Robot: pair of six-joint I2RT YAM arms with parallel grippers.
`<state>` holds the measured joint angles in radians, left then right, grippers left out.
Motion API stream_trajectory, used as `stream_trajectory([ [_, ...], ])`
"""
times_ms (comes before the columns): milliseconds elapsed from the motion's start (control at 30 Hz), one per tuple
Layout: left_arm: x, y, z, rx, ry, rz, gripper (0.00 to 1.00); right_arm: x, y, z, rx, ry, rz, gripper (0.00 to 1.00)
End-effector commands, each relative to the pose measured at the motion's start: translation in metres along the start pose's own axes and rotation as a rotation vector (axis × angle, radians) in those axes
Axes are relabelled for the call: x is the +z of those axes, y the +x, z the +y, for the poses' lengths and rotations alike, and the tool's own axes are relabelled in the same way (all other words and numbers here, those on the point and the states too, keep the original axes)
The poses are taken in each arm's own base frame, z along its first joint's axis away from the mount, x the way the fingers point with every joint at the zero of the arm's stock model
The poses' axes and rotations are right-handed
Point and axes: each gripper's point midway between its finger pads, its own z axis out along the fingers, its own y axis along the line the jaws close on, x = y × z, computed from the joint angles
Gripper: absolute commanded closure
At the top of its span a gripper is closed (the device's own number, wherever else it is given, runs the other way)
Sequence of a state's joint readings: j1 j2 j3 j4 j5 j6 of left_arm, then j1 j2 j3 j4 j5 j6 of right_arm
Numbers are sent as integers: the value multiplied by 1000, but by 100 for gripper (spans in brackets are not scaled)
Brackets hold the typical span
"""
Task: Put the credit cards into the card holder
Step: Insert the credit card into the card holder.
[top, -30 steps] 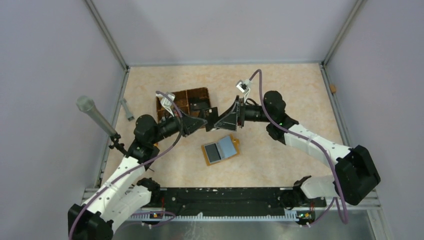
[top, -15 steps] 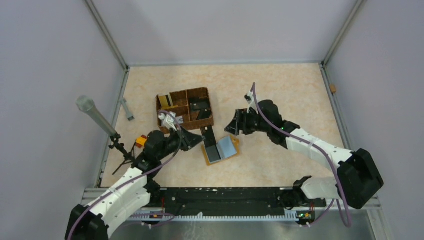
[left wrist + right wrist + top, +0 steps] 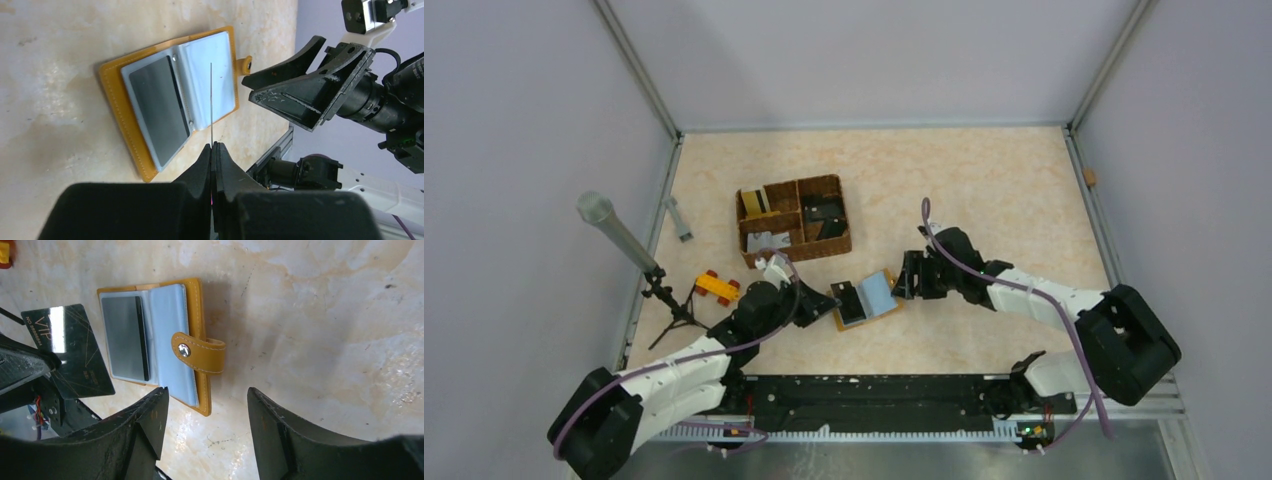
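Nearest the worktop's near edge, the left pincer (image 3: pixel 212 146) is clamped on a black card (image 3: pixel 70 352). It holds the card face up at the left end of the card holder (image 3: pixel 864 298). The holder lies open around the middle of the worktop (image 3: pixel 984 190), its long axis running left to right and slanting slightly away. The left arm is nearer, and I judge that the coming insertion depends on lining the card up with a sleeve mouth. Just right of the holder, the right pincer (image 3: pixel 907 283) hovers with jaws apart, holding nothing. Farther off, the basket (image 3: pixel 842 215) holds other cards (image 3: pixel 824 215). Since a second ago both arms have come down from beside the basket, while the holder has not moved.
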<state>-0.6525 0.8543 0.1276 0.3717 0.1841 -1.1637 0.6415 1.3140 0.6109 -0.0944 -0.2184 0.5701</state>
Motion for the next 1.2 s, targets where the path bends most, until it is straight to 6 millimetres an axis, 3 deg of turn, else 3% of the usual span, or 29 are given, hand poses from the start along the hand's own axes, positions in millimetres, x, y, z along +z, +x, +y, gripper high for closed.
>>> stream_trajectory([
  [0,4,-13,-9,-28,43,-89,100,10,-3,17,36,-95,-23,40],
  [233,7,-9,3,-49,20,-83,100,25,8,17,90,-127,12,47],
  [367,9,-8,6,-57,15,-78,100,30,13,3,106,-58,34,59],
  [667,16,-4,-1,-85,62,-49,100,38,30,-17,125,31,92,94],
  [833,19,-3,5,-95,46,-51,100,39,34,-19,140,46,97,100],
  [1167,26,6,16,-147,9,-31,100,40,34,-19,143,73,91,100],
])
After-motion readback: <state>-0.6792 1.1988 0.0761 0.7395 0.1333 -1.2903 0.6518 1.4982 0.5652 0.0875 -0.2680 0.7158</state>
